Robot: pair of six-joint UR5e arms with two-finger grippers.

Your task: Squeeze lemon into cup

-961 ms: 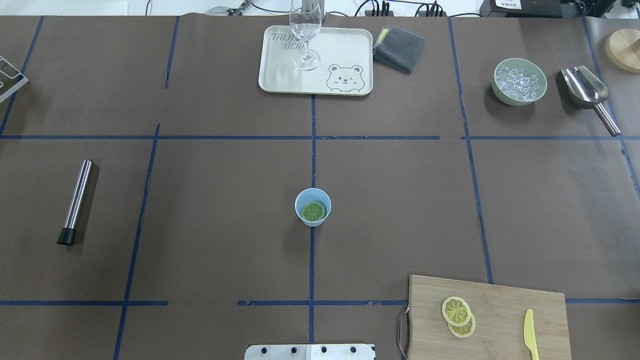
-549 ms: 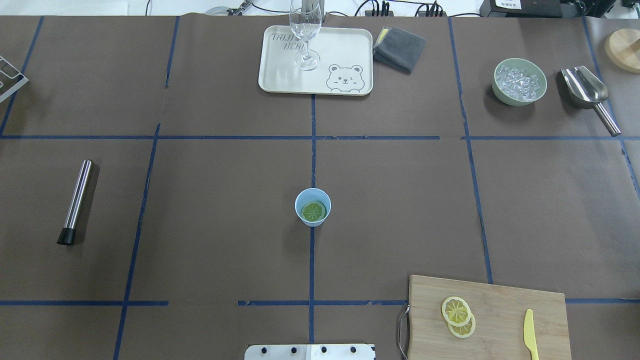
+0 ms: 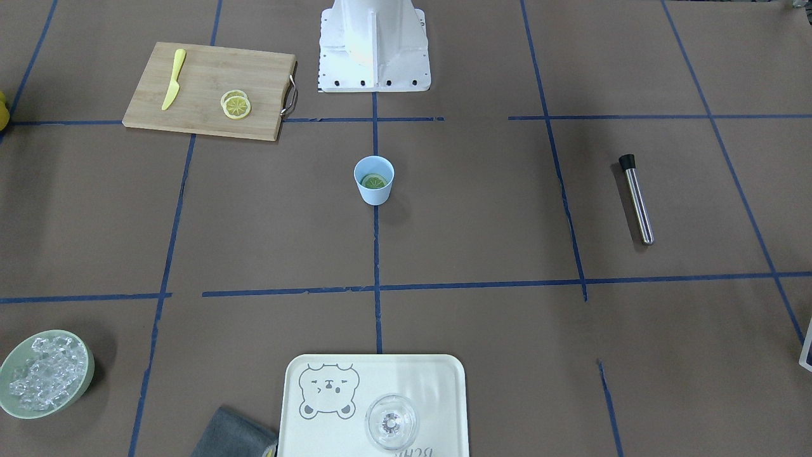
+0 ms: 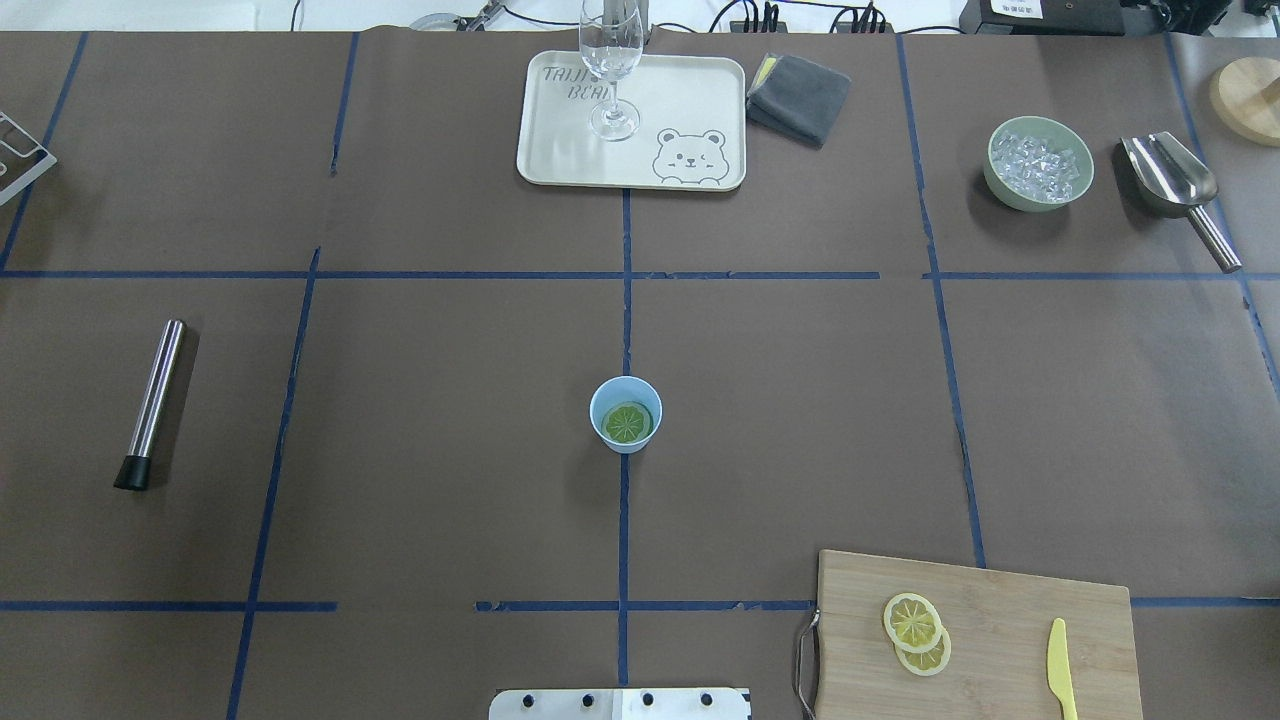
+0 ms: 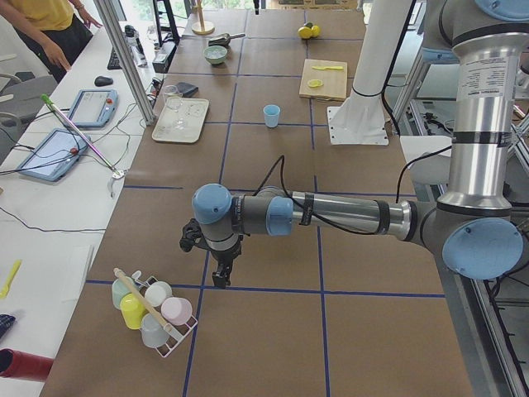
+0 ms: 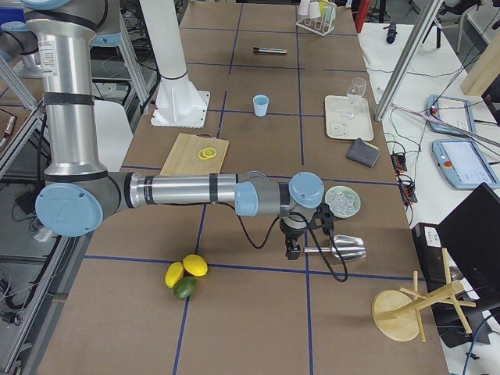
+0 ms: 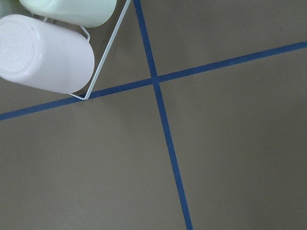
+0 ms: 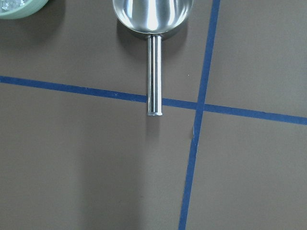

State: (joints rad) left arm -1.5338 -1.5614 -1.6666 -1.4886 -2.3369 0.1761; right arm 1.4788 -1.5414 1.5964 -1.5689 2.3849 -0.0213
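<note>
Left claw point(image 5: 220, 281), right claw point(image 6: 291, 253): you can't tell whether apart or together. Lemon point(image 4: 628, 423), a thin segmented disc looking greenish, lies flat inside the smooth, tapered light-blue cup point(image 4: 625, 385), mid-table point(image 4: 450, 400).

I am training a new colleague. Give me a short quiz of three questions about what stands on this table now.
1. True or false: the small light-blue tumbler is empty.
2. Which thing lies on the wooden cutting board beside the two overlapping yellow lemon slices? A: a steel scoop. B: a yellow knife. C: a grey cloth.
3. Fill in: the clear stemmed wine glass stands on the cream ___ with a bear drawing.

Key:
1. False: a round citrus slice lies inside it.
2. B.
3. tray.
</note>
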